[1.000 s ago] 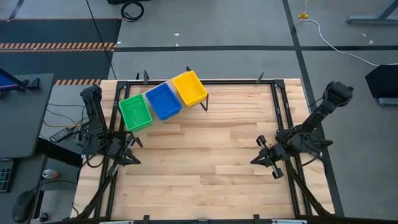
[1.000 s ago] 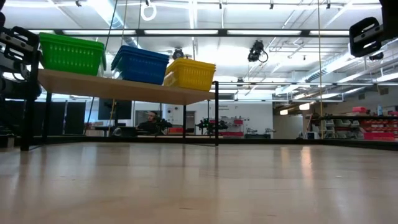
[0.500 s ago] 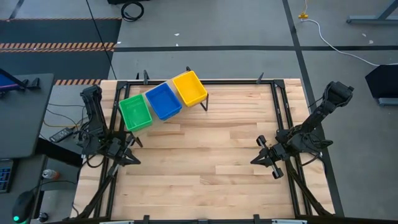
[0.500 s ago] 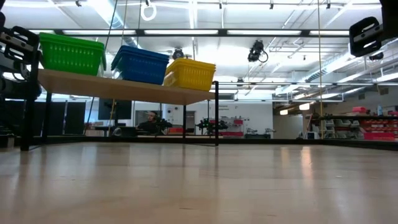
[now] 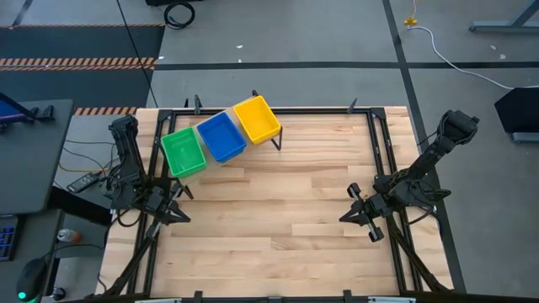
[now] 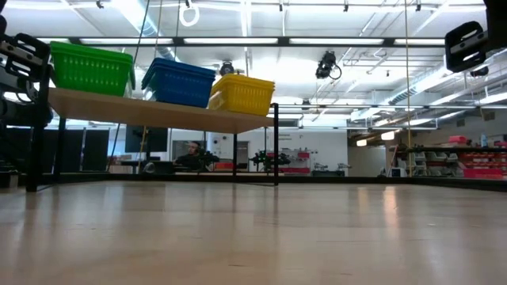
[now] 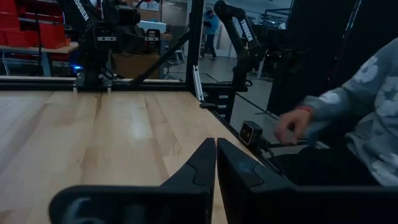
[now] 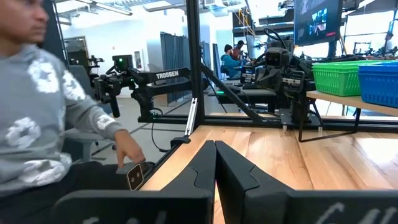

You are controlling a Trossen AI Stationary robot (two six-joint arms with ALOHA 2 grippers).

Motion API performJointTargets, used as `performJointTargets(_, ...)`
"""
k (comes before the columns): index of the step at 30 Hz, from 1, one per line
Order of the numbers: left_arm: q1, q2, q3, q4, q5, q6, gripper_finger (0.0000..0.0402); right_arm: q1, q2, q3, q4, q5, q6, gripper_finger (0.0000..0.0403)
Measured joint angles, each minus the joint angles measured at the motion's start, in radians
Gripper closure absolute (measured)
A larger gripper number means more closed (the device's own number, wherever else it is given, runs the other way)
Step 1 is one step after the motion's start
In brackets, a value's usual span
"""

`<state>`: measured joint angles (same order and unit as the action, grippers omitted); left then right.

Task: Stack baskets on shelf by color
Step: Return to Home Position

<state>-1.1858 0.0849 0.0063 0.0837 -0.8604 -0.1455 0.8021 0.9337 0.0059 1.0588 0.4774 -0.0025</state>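
Observation:
Green baskets [image 5: 183, 153], blue baskets [image 5: 221, 135] and yellow baskets [image 5: 257, 119] stand side by side, one colour per pile, with their bottoms on the pale shelf [image 6: 158, 113] at the table's far left. The low view shows them as green [image 6: 91, 69], blue [image 6: 180, 81] and yellow [image 6: 242, 93]. How many lie in each pile I cannot tell. My left gripper [image 5: 179, 215] is shut and raised at the table's left edge [image 7: 216, 146]. My right gripper [image 5: 347, 215] is shut at the right edge [image 8: 215, 148]. Only the right one is far from the baskets.
The shelf stands on thin black legs [image 6: 276, 142] over the slatted tabletop [image 5: 278, 219]. Black frame rails [image 5: 383, 160] run along the table's sides. A person in a grey patterned sleeve [image 8: 37, 124] sits beyond the near edge, one hand [image 8: 127, 146] by a small device.

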Motion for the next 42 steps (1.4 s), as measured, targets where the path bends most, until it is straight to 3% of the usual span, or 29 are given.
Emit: performJointTargets(42,0.000,0.000,0.000,0.001,0.000,0.000,0.0375,0.000,0.000,0.000,0.000,0.000,0.000,0.0387)
